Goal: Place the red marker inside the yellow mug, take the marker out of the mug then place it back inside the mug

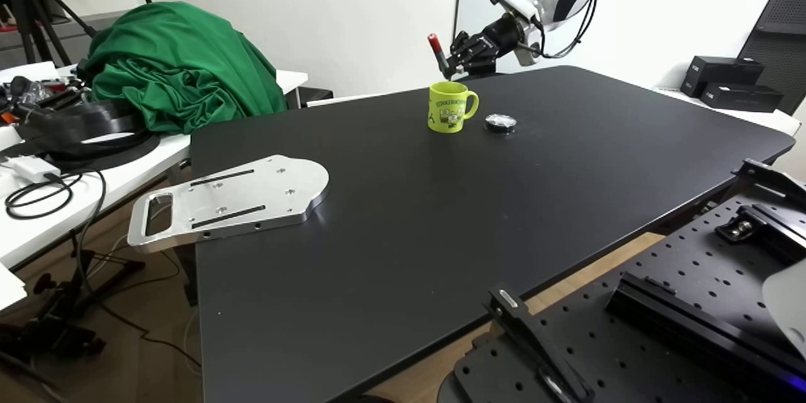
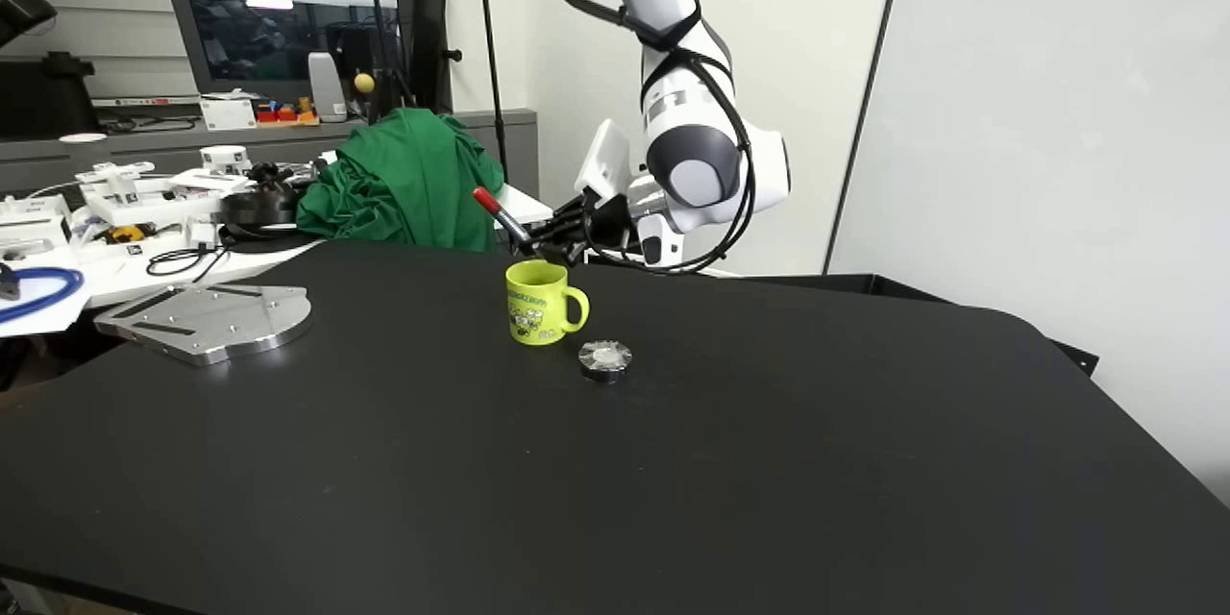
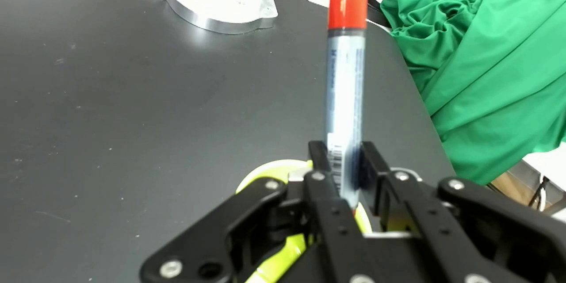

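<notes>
A slim red-capped marker pen [image 3: 346, 93], its barrel whitish-grey, carries a barcode low down and fine bluish print along its length, too blurred to read. The black two-fingered mechanical claw [image 3: 343, 159] pinches that barrel from both sides; the pen tilts, red cap uppermost, just above the mouth of a bright yellow-green cylindrical mug [image 2: 536, 307]. Whether the pen's lower end dips below the rim cannot be told, as the claw hides much of the mouth in the wrist view.

The mug stands upright on a matt black worktop [image 1: 378, 252]. Its side shows small dark-lined cartoon figures beneath a row of lettering, too small to make out; what it holds cannot be seen. Just beside it, on the handle side and not touching, lies a low round disc [image 1: 500, 123] with dark sides and a shiny whitish-silver top.

Well apart, a silvery machined metal plate [image 1: 252, 192] with two narrow dark strips and a rectangular cut-out lies at the worktop's edge, its cut-out end jutting beyond. In an exterior view, two black boxes [image 1: 718, 72] beyond the worktop bear pale print, too small to read. A heap of green cloth [image 1: 182, 69] rests on a white side table [image 1: 19, 233].
</notes>
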Motion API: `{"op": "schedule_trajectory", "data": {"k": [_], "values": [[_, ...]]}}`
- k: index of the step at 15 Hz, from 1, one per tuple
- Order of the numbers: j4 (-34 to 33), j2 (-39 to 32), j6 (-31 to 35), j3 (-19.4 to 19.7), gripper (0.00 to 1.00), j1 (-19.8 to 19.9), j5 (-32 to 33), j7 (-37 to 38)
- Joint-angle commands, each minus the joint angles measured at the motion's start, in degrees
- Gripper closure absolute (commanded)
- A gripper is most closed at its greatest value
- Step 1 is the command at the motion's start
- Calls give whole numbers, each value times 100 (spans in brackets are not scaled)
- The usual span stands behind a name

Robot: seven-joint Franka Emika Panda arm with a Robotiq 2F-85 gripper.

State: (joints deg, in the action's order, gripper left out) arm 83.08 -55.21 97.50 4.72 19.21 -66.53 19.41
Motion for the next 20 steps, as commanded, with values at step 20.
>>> {"op": "schedule_trajectory", "data": {"k": [20], "values": [[497,-115,44,326,94,-15,-424,-29]]}}
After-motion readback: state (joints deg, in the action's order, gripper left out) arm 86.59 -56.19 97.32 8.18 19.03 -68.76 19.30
